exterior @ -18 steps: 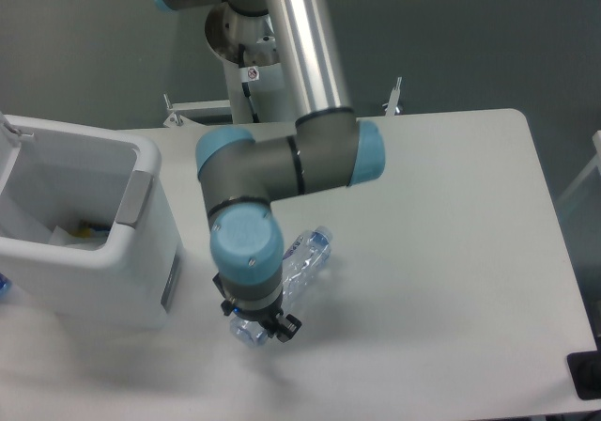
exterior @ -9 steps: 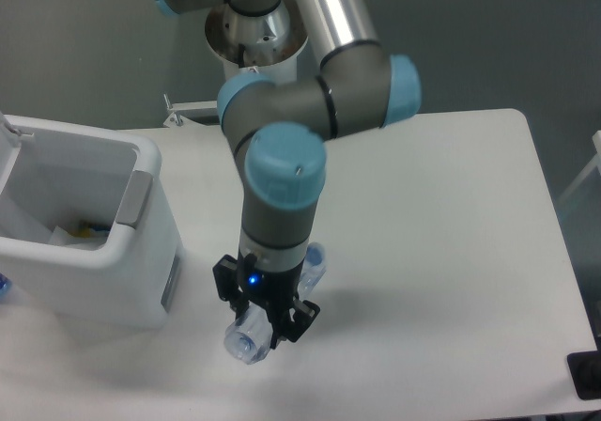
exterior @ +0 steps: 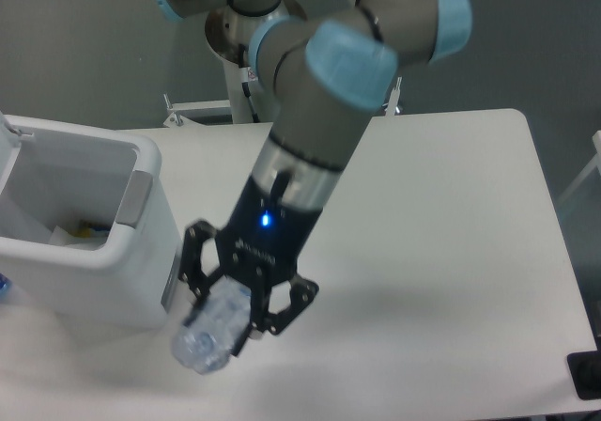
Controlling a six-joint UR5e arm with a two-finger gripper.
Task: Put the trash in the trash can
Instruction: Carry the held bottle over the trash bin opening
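Gripper (exterior: 230, 313) clamped on the crushed bottle (exterior: 208, 332), fingers (exterior: 195, 271) closed either side of it, bottle's lower end sticking out below the fingertips. Change from a second ago: bottle was lying on the table (exterior: 441, 252) with the gripper down over it; now it's lifted clear and the whole wrist looms much larger in the camera, so it has risen with the load. Grasp looks secure, pick step done, carry-to-bin step next. Just to the gripper's left, near but apart, sits the trash can (exterior: 103, 261), grey tab (exterior: 134, 198) on the near rim. Deeper inside the can, something pale with a yellowish bit (exterior: 80, 233), likely the bag, can't confirm.
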